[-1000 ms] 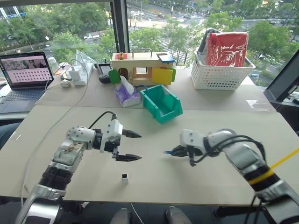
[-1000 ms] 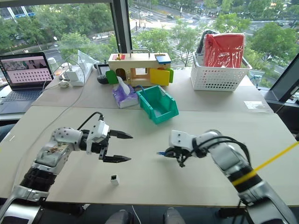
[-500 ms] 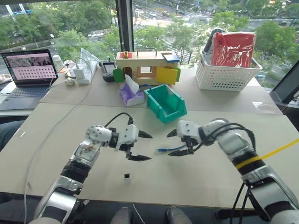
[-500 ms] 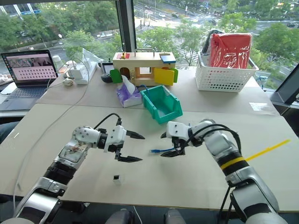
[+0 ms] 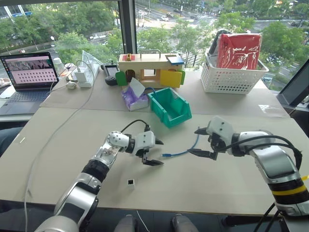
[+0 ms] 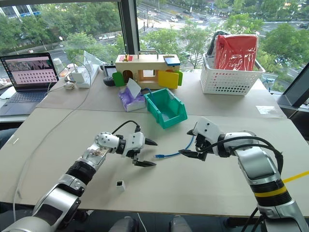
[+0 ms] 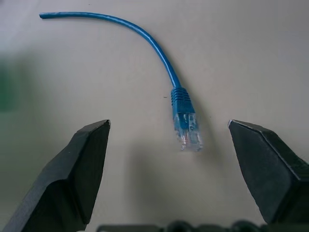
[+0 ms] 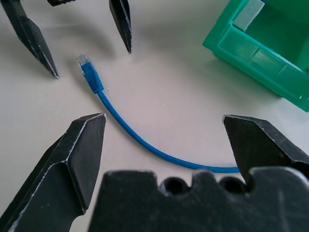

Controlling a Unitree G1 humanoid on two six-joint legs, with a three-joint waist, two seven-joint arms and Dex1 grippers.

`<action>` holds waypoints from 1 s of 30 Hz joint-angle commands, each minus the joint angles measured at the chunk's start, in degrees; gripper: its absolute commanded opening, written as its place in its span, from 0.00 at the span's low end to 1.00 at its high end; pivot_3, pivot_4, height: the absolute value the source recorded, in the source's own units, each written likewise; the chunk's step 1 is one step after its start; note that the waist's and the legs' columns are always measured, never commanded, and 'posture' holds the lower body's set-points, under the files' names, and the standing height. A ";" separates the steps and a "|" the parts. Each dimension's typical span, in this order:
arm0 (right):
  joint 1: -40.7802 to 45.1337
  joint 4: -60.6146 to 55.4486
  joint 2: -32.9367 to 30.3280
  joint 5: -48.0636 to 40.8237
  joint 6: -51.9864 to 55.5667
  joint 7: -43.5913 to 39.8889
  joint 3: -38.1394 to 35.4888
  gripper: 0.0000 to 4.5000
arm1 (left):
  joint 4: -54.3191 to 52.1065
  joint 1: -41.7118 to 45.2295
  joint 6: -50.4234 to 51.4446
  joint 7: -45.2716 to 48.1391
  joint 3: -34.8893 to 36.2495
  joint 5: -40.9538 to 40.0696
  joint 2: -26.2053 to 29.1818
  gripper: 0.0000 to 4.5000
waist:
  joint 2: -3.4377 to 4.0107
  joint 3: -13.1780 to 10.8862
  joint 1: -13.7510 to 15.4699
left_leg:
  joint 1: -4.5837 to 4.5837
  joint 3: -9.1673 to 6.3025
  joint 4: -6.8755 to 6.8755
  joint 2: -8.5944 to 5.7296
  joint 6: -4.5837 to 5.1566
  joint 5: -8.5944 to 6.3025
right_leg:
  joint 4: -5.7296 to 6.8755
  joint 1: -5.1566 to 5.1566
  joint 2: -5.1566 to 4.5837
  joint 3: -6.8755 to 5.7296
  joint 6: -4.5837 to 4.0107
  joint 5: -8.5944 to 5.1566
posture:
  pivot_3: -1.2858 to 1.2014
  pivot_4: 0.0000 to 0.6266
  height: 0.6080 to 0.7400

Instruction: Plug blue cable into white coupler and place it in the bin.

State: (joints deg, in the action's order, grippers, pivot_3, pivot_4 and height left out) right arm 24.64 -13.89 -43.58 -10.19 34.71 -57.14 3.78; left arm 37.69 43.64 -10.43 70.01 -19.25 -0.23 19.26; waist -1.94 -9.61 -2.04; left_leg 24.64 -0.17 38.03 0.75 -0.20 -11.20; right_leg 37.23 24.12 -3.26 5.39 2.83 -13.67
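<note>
A: Head views first. What differs from a second back?

B: The blue cable was pinched in the right gripper then; now it lies loose on the table, curved, between the two grippers. The right gripper's fingers are spread wide, hold nothing, and have drawn back from the cable toward the robot's right. The left gripper has come in low; its fingers stand apart, empty, with the cable's plug end just beyond their tips.

A: Coupler and bin?

B: The white coupler sits on the table, below and nearer the robot than the left gripper, apart from it, same spot as before. The bin stands beyond both grippers, with a small pale grey piece visible inside it.

A: Left wrist view?

B: The two black fingers flank the clear plug, which lies between them without touching either. The cable curves away ahead.

A: Right wrist view?

B: Its own fingers are wide apart over the cable's tail. The left gripper's tips bracket the plug at the far end. A bin corner is close by.

A: Any writing?

B: The laptop screen is lit, but nothing on it is legible. No readable labels elsewhere.
</note>
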 commanded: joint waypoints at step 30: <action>-15.40 -26.27 58.16 -40.04 49.30 44.69 -47.10 1.00 | -28.78 -9.57 29.91 0.12 2.99 -15.17 -4.98 0.02 | 0.25 0.05 -0.45 | -0.02 -0.18 0.20 0.07 0.07 0.15 | 0.45 0.01 0.07 -0.03 0.30 -0.17 | 0.52 0.24 0.81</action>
State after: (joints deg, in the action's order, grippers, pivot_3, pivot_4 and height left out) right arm 8.37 -37.73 5.97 -45.75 84.13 -15.92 -41.06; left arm 11.37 34.13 19.32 70.22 -15.40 -14.89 14.28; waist -1.68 -9.56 -2.49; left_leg 24.61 -0.35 38.23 0.81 -0.14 -11.06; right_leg 37.68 24.12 -3.20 5.36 3.15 -13.85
